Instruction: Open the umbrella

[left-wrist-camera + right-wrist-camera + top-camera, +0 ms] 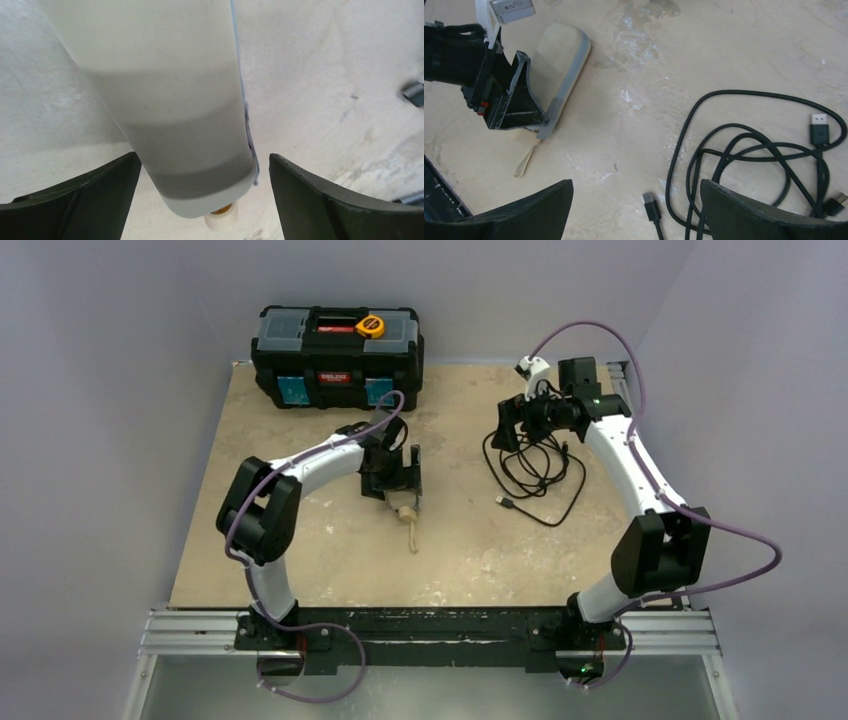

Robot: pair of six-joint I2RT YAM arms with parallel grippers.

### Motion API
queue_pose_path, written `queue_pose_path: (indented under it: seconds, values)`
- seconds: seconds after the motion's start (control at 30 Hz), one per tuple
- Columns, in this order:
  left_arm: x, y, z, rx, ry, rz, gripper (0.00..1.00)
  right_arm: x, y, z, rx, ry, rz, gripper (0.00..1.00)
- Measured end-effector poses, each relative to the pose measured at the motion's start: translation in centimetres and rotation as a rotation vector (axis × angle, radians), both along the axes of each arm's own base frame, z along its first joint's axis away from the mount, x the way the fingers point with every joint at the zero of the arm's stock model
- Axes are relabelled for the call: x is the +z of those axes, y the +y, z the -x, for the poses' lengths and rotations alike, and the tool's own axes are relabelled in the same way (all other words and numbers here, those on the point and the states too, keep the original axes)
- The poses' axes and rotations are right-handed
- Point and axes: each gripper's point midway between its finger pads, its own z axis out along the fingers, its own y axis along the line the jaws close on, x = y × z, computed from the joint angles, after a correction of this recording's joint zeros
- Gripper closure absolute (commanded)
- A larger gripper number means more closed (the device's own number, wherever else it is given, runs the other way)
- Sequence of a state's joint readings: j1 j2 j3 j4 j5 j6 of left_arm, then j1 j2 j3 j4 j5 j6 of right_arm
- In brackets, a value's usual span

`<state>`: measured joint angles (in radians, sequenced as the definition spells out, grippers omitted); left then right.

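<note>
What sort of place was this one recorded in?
Probably a lab robot cell, not a home: a scuffed board tabletop boxed in by plain walls, a black toolbox and a loose black cable on it.

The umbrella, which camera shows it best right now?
The right wrist view: most of the folded umbrella shows from the side, strap trailing out, left hand over it. The top view shows only its near end and strap below that hand. The left wrist view is too close: a blurred pale surface.
</note>
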<state>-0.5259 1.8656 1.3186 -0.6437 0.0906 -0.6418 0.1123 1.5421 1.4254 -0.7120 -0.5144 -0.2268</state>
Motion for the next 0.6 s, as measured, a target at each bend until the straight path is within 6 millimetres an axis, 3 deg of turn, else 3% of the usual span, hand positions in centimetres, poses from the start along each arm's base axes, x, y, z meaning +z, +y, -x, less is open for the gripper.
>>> queue_pose_path:
  seconds: [0.1,0.17,0.33,0.43,0.5,0.6]
  values:
    - [0.5,-0.5,0.6,-0.015,-0.034,0.073,0.00,-0.6,1.4,0.0,0.029,0.022,-0.020,0.06]
    - [1.8,-0.4,0.4,-0.024,-0.088,0.125,0.00,-1.0,1.9,-0.2,0.030,0.037,-0.037,0.08]
    - [9.2,3.0,-1.8,-0.043,-0.400,0.212,0.00,-1.7,4.5,-0.1,0.056,0.070,-0.085,0.10]
    - [12.9,6.4,-0.8,-0.086,-0.624,0.202,0.07,-2.1,7.5,0.7,0.100,0.095,-0.123,0.15]
    - [13.4,7.3,0.9,-0.162,-0.715,0.184,0.13,-2.5,9.7,1.5,0.128,0.124,-0.156,0.18]
    - [11.7,7.5,3.1,-0.308,-0.763,0.144,0.14,-3.4,13.2,2.6,0.171,0.180,-0.199,0.20]
